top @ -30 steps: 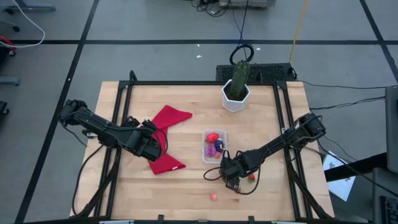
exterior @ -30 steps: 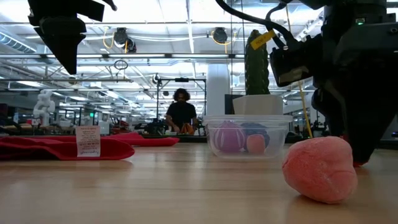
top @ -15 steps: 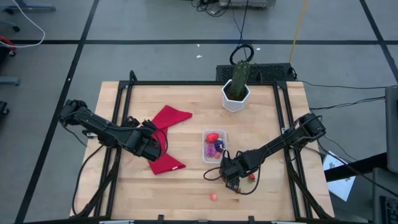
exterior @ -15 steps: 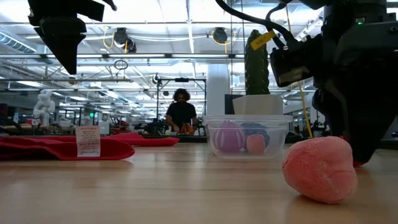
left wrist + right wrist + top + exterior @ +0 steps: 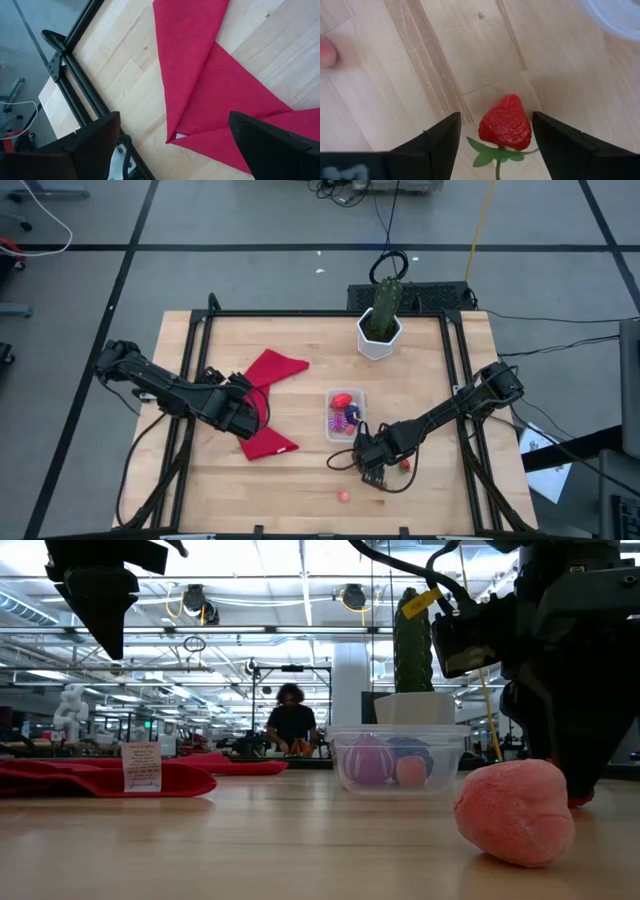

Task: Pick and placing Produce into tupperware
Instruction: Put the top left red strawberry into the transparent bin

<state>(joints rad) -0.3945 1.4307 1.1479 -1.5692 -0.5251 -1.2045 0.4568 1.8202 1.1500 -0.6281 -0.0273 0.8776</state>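
The right gripper [image 5: 495, 137] has begun narrowing, jaws not yet clenched, around the strawberry [image 5: 505, 122] on the table [image 5: 290, 480] beside the tupperware [image 5: 345, 413]; a grasp looks imminent; left gripper [image 5: 172, 142] waits released

Pale, matt wooden plank tabletop [image 5: 300, 480] with visible grain and seams, framed by black metal rails [image 5: 75, 75]. Soft red cloth [image 5: 210, 85], matt, folded flat with crisp edges and a white paper tag [image 5: 141, 768]. Small clear rectangular plastic container [image 5: 397, 760], smooth and slightly glossy. Glossy red toy strawberry [image 5: 506, 123] with a dimpled skin and green plastic leaves. Rough, grainy pink toy fruit [image 5: 515, 810]. Smooth white hexagonal pot [image 5: 379, 338]. Matt dark plastic fingers [image 5: 440, 142].
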